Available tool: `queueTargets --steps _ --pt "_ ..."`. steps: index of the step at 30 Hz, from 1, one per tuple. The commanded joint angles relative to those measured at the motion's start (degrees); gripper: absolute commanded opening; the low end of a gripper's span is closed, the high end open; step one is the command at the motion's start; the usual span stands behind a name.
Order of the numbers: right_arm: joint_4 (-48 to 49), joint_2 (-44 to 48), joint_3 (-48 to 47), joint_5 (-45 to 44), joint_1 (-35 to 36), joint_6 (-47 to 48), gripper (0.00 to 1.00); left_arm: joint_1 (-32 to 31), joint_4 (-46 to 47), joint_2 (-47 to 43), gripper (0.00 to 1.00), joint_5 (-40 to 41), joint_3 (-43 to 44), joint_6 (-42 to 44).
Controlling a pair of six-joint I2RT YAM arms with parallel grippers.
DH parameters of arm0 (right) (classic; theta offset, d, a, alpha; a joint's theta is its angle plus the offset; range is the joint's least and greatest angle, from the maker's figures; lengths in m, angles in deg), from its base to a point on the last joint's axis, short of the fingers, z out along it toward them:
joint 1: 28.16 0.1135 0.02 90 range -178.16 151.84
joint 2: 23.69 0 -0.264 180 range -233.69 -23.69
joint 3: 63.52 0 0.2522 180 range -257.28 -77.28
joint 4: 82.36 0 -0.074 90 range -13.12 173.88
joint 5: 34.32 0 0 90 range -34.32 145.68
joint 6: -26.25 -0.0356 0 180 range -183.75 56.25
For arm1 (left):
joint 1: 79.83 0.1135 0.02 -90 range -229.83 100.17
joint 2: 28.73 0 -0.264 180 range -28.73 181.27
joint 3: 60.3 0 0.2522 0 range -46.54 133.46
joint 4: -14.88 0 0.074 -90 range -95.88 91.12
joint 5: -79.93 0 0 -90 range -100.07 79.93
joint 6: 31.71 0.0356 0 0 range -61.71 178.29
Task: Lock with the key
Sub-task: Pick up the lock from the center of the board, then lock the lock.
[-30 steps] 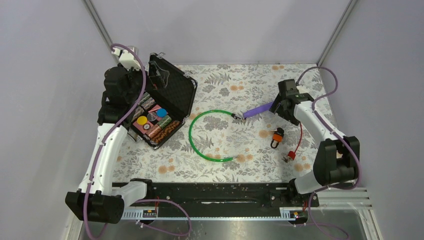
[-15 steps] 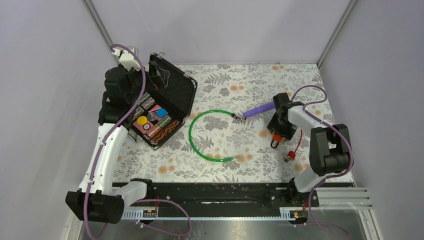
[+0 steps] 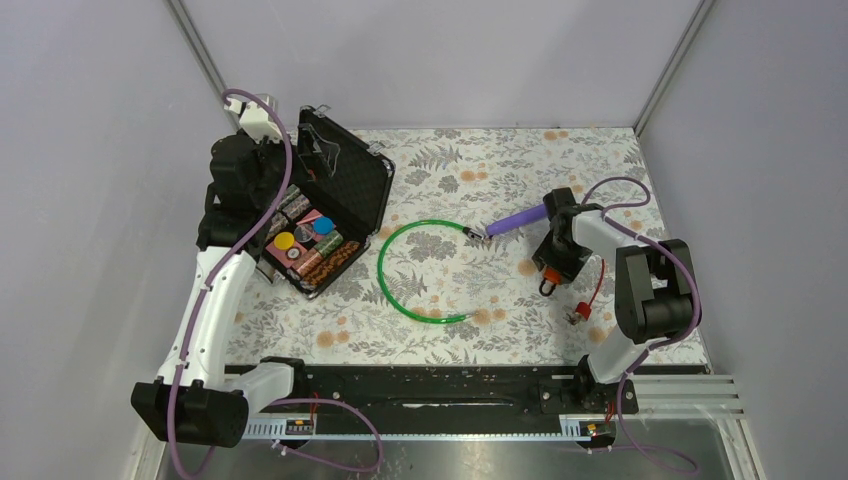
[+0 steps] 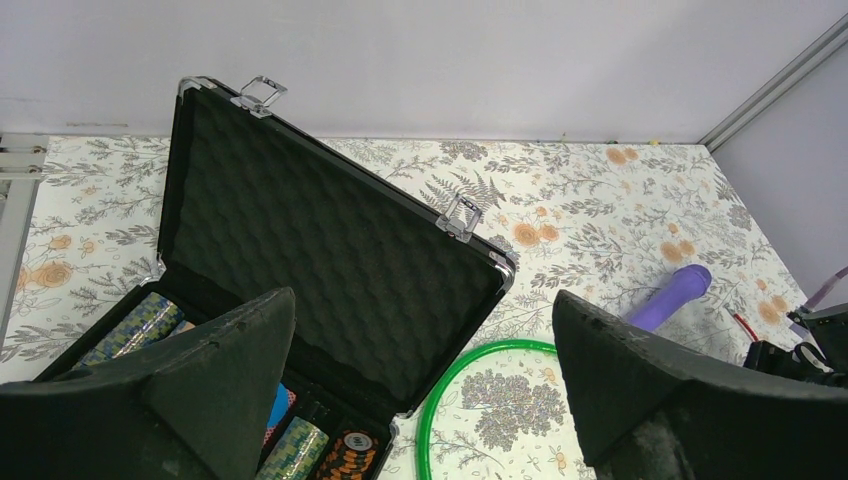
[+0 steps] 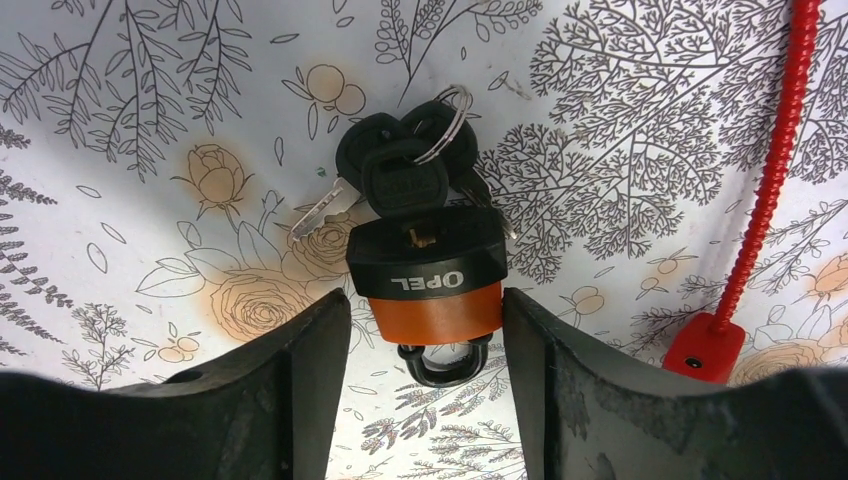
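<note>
Straddling the padlock [image 5: 425, 265], the right claw [image 5: 427, 300] maybe grasps it; I cannot tell. The left claw [image 4: 422, 300] stands released.

grey walls [image 3: 430, 60] | floral table cover [image 3: 450, 170] | aluminium corner posts [image 3: 200, 50] | even light

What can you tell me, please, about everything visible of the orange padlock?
The padlock lies flat on the floral table cover: orange body, black cap marked OPEL, black shackle. A black-headed key sits in its keyhole, ringed with spare keys. The right gripper straddles it, jaws close beside the body, not clearly clamped.
</note>
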Motion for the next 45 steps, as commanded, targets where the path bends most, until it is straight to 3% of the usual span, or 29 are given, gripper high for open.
queueTargets --steps 1,5,8,16,21,28,35,45 --pt "-0.5 -0.3 -1.4 -0.1 -0.2 -2.5 0.62 0.2 0.9 -0.9 0.99 0.9 0.4 1.1" --pt "-0.3 -0.7 -2.1 0.3 -0.1 -2.8 0.36 0.2 0.9 -0.9 0.99 1.1 0.4 1.2" --pt "0.8 0.4 -2.0 1.2 -0.1 -3.1 0.27 0.2 0.9 -0.9 0.99 1.2 0.1 1.2" --pt "2.8 5.4 -4.3 6.6 -0.2 -5.2 0.26 0.2 1.5 -1.5 0.99 -0.4 -1.7 0.0" --pt "7.7 8.2 -6.4 16.9 -0.7 -12.9 0.26 -1.8 8.3 -2.8 0.99 -8.2 -7.9 -3.2" --pt "9.4 9.6 -13.7 23.4 1.0 -23.6 0.25 -16.1 23.3 -3.5 0.99 -6.1 -20.7 -9.8" --pt "8.8 14.5 -14.5 22.0 8.6 -32.6 0.25 -29.1 26.6 4.3 0.99 -5.3 -19.3 -10.4" --pt "11.3 19.0 -13.0 24.0 15.1 -23.5 0.27 -32.7 30.0 7.4 0.97 -4.6 -20.4 -18.2"
